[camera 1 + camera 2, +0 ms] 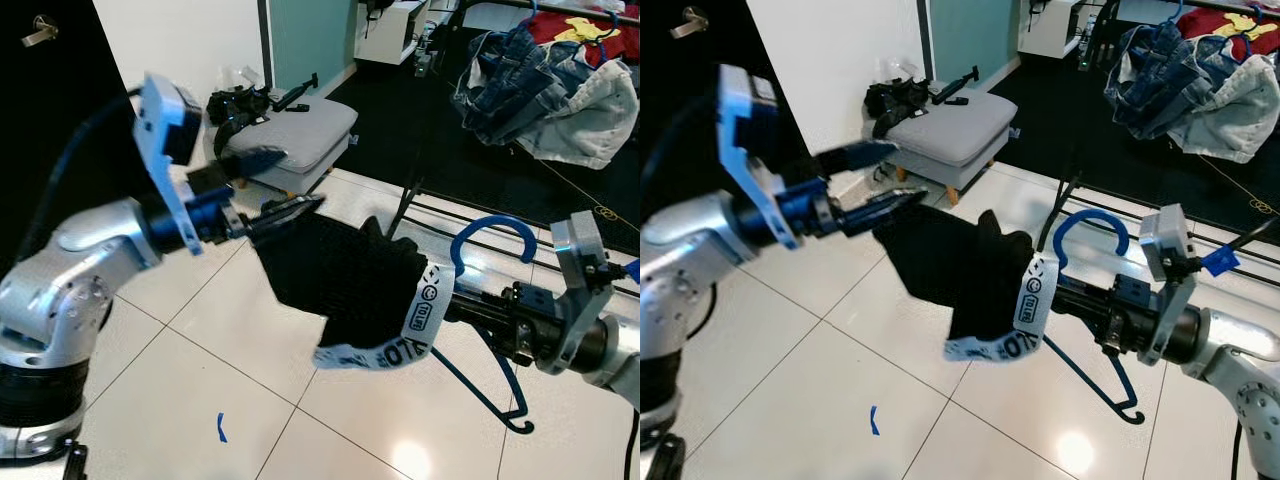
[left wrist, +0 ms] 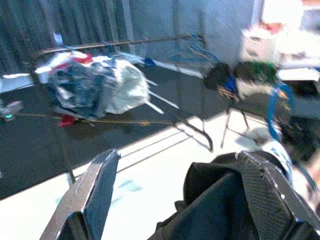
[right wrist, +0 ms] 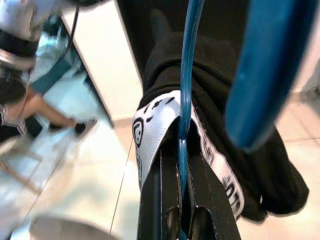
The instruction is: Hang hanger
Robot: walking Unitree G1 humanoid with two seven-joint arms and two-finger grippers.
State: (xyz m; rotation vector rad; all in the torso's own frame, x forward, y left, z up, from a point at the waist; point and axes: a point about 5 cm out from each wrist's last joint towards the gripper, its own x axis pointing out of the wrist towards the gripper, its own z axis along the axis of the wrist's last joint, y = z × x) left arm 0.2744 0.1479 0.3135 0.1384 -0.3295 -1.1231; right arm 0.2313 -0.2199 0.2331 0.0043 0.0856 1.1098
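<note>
The blue hanger point(image 1: 489, 300) is partly hidden under a black garment point(image 1: 340, 275); its hook shows at right. The right gripper point(image 3: 181, 165) is clamped on its wire. The left gripper point(image 1: 268, 186), fingers spread, touches the cloth's far-left corner. The white waistband point(image 1: 425, 315) lettering is partly folded, only partly readable

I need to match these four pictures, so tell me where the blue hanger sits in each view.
Left eye view: blue hanger, right of centre, hook up, beside the black garment.
Right eye view: centre-right, held by the right hand.
Left wrist view: blurred blue curve at the right edge.
Right wrist view: thin blue wire up the middle, between the fingers.
Shared landmark: the garment's white printed band.
</note>
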